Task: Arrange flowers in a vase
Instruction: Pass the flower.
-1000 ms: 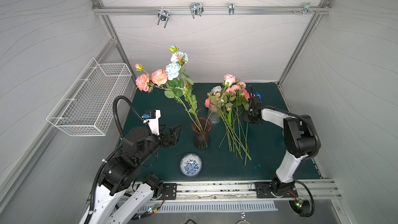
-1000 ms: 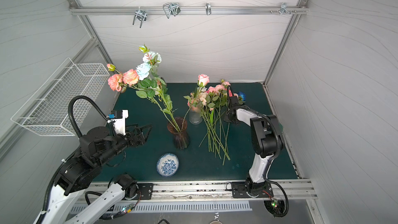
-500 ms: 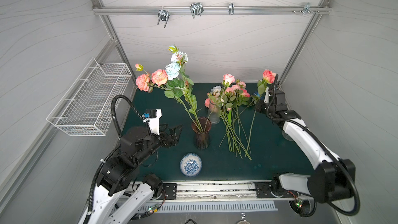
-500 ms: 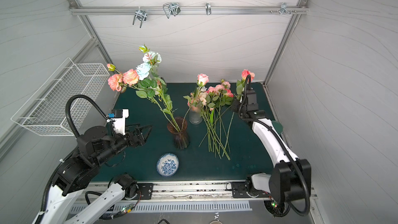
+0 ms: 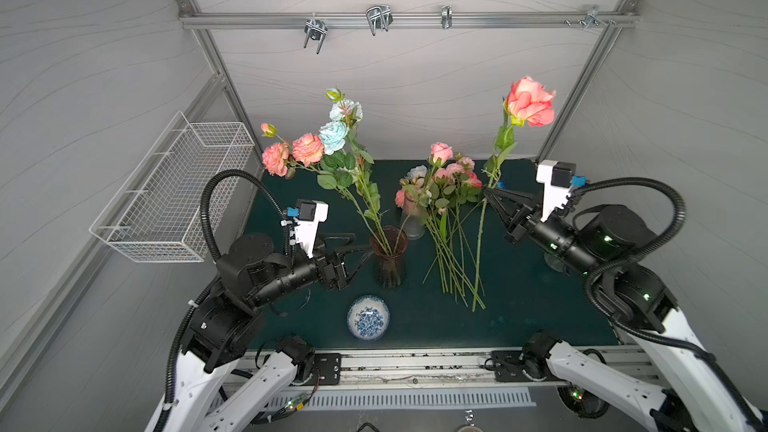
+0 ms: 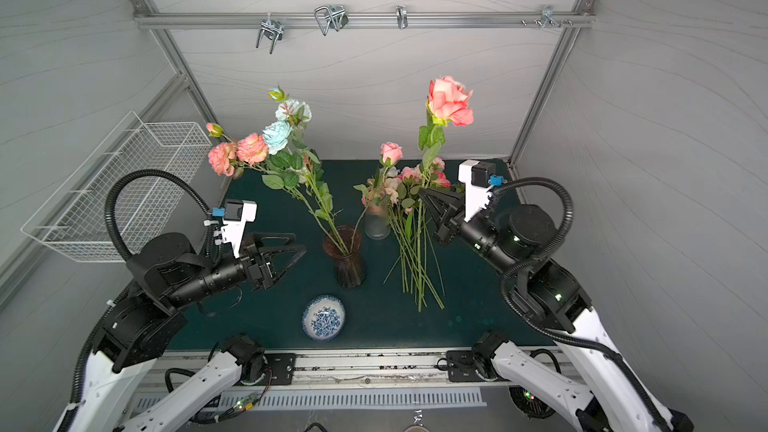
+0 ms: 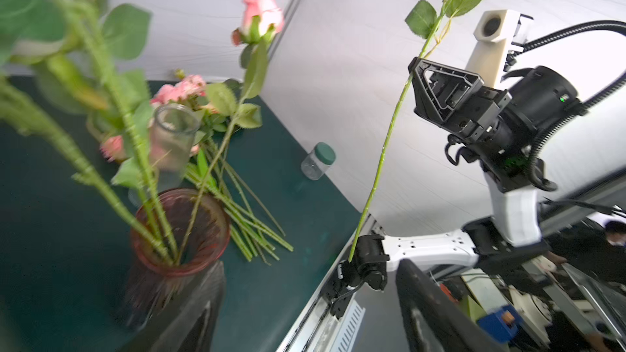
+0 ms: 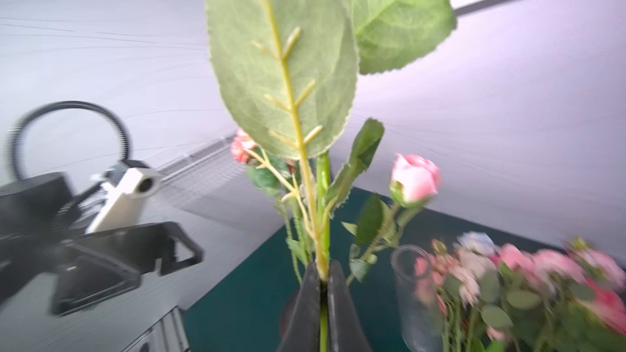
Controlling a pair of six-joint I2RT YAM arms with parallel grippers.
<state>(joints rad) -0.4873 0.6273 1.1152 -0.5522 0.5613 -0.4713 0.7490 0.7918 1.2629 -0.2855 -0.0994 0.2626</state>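
A dark red glass vase (image 5: 388, 257) (image 6: 347, 259) (image 7: 179, 231) stands mid-mat with several flowers (image 5: 307, 149) in it, with pink, coral and pale blue heads. More flowers (image 5: 451, 238) (image 6: 411, 251) lie in a loose pile to its right. My right gripper (image 5: 487, 194) (image 6: 424, 194) (image 8: 321, 282) is shut on the stem of a coral rose (image 5: 530, 101) (image 6: 449, 99), holding it upright above the pile. My left gripper (image 5: 361, 245) (image 6: 300, 243) (image 7: 311, 286) is open just left of the vase, nothing between its fingers.
A small clear glass vase (image 5: 413, 222) stands behind the red one. A blue-and-white bowl (image 5: 368, 317) sits near the front edge. A white wire basket (image 5: 174, 193) hangs on the left wall. A green-lidded jar (image 7: 318, 164) stands by the right wall.
My right arm has lifted the coral rose off the pile and carried it up and forward, stem hanging down. The left gripper's fingers stand wide open near the vase.
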